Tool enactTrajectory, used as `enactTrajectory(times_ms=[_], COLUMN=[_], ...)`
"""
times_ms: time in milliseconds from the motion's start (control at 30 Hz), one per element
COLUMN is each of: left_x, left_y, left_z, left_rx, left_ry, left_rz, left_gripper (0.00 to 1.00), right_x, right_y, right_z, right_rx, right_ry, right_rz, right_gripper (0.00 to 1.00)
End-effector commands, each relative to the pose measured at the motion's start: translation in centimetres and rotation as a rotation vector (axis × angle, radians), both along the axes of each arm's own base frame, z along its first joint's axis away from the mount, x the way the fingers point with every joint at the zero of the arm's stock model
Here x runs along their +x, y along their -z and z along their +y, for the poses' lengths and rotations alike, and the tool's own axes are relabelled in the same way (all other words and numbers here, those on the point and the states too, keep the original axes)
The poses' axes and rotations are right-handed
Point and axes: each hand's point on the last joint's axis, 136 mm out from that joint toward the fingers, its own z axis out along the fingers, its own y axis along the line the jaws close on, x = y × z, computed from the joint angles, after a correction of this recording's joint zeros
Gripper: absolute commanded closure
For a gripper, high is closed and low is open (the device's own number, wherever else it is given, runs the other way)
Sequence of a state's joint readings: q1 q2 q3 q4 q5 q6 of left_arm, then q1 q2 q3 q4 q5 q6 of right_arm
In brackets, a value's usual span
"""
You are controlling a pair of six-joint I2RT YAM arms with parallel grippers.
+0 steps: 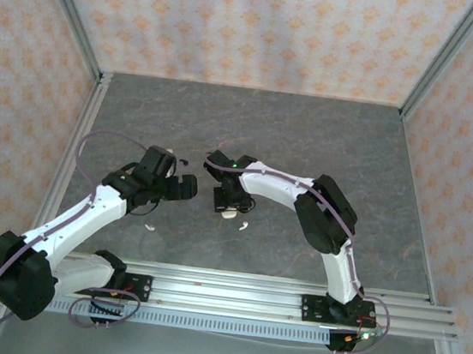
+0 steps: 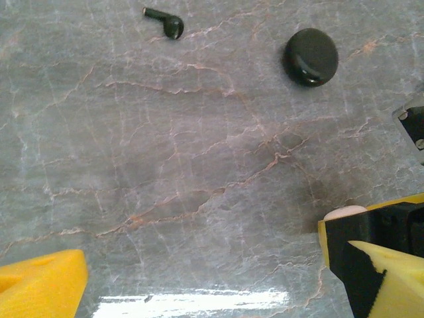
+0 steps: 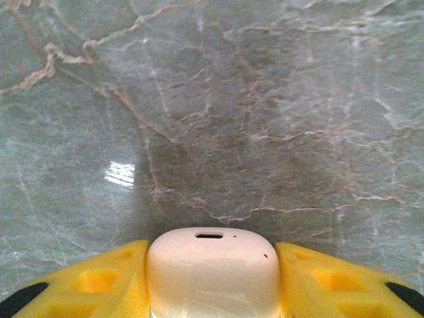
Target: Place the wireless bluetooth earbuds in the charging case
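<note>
A white charging case [image 3: 212, 271] with a port slot in its end sits between the yellow fingers [image 3: 99, 281] of my right gripper [image 3: 212, 285], which press on both its sides just above the table. From above, that gripper [image 1: 226, 202] is at the table's middle with the case [image 1: 229, 214] under it. My left gripper [image 1: 185, 186] is just to its left, open and holding nothing. Its wrist view shows a black earbud [image 2: 165, 23] lying on the table. Two white earbuds [image 1: 244, 225] [image 1: 150, 228] lie near the front.
A round black case [image 2: 311, 56] lies closed on the grey marbled table [image 1: 310, 143]. Metal rails [image 1: 231, 293] run along the near edge. Patterned walls enclose the back and both sides.
</note>
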State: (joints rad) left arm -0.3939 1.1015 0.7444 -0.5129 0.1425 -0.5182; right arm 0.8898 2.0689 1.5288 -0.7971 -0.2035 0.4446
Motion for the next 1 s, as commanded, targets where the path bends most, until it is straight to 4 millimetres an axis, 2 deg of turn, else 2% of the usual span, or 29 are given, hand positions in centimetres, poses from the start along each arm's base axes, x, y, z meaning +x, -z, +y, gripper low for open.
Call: enactTrajectory(times_ms=[0, 133, 300, 467, 567, 700, 900, 967], left_x=[0.4, 0.8, 0.6, -0.3, -0.8, -1.3, -1.6, -1.5], left_y=[-0.8, -3.0, -6.8, -9.3, -10.4, -11.6, -11.9, -11.6], left_z=[-0.5, -1.5, -2.9, -3.6, -4.2, -4.8, -5.5, -5.2], left_rx=[-0.002, -0.062, -0.156, -0.195, -0.223, -0.248, -0.240, -0.221], left_ry=[0.054, 0.105, 0.201, 0.275, 0.315, 0.352, 0.391, 0.378], left_rz=[-0.075, -0.202, -0.422, -0.548, -0.605, -0.661, -0.669, -0.655], left_gripper=[0.02, 0.02, 0.04, 0.04, 0.05, 0.06, 0.06, 0.07], right_x=[1.2, 2.5, 3.6, 3.5, 3.3, 2.9, 2.5, 2.6], right_y=[-3.8, -9.0, -16.3, -21.2, -22.9, -24.0, -25.0, -24.5], right_z=[-1.2, -2.4, -4.5, -5.5, -5.5, -5.3, -4.9, -4.8], right_rx=[-0.004, 0.058, 0.132, 0.220, 0.268, 0.327, 0.386, 0.377], right_ry=[0.072, 0.166, 0.268, 0.321, 0.334, 0.346, 0.358, 0.353], right_rz=[-0.119, -0.277, -0.487, -0.601, -0.627, -0.622, -0.611, -0.606], right_gripper=[0.55, 0.56, 0.59, 0.61, 0.62, 0.62, 0.62, 0.62])
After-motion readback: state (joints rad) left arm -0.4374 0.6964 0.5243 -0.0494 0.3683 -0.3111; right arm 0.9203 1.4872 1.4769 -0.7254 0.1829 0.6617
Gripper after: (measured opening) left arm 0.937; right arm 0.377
